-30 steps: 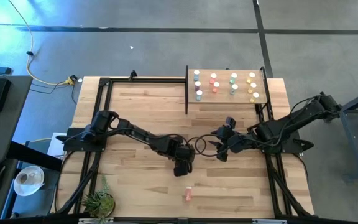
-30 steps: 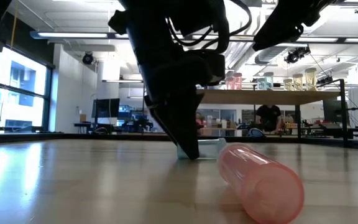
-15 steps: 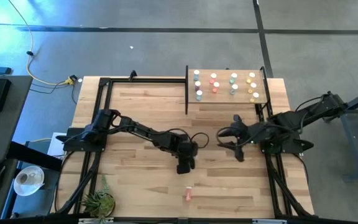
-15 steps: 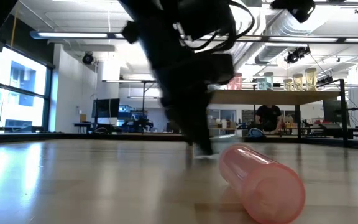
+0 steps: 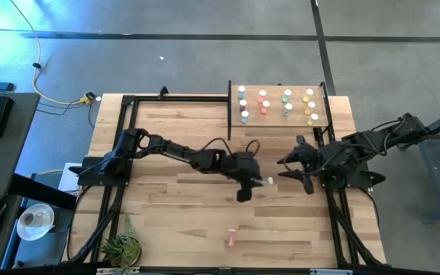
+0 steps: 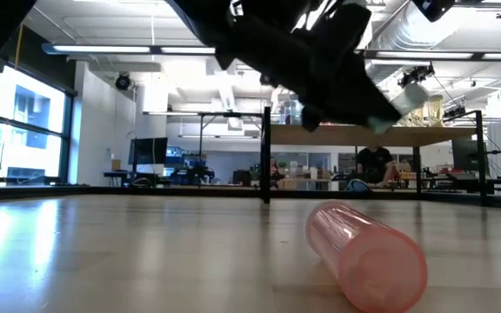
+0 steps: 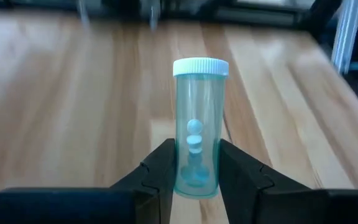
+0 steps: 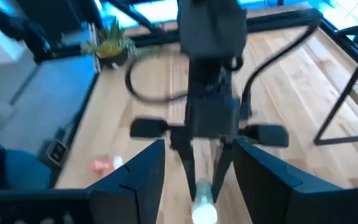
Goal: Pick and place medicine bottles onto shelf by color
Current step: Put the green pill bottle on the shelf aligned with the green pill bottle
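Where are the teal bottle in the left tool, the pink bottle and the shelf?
teal bottle (image 7: 197, 130), left wrist view, mid body.
pink bottle (image 6: 365, 252), low view, side of body, lying on the table.
shelf (image 5: 275, 118), high view, bare wood panel.

A grey concrete floor (image 5: 205, 53) surrounds the light-wood surface (image 5: 174, 221), crossed by dark seam lines. A yellow cable (image 5: 48, 92) trails over it. Beyond, tall windows (image 6: 24, 130) brighten an open workshop with white ceiling ducts (image 6: 390, 35) and strip lights (image 6: 103, 49).
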You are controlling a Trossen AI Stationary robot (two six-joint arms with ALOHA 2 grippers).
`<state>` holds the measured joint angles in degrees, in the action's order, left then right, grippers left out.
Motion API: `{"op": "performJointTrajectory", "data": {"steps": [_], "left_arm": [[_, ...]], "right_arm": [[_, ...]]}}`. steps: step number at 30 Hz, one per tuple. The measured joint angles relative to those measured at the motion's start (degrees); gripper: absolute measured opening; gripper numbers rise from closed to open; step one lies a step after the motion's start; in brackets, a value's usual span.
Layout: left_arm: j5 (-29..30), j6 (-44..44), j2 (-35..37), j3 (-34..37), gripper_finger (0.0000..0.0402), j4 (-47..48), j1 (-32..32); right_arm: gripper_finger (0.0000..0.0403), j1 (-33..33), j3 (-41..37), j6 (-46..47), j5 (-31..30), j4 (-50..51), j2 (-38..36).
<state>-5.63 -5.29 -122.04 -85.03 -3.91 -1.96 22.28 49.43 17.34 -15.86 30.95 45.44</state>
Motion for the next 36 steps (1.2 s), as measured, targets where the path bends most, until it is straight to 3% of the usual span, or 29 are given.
{"op": "performJointTrajectory", "data": {"steps": [14,36], "left_arm": [[1.7,6.1,0.1,0.0,0.009,-19.7,-0.7],[7.9,4.5,0.2,0.0,0.009,-23.6,-0.7]], "right_arm": [[0.0177,0.0,0.0,-4.8,-0.2,4.6,1.8],[0.0177,0.0,0.0,-4.5,-2.8,9.6,2.5]]}}
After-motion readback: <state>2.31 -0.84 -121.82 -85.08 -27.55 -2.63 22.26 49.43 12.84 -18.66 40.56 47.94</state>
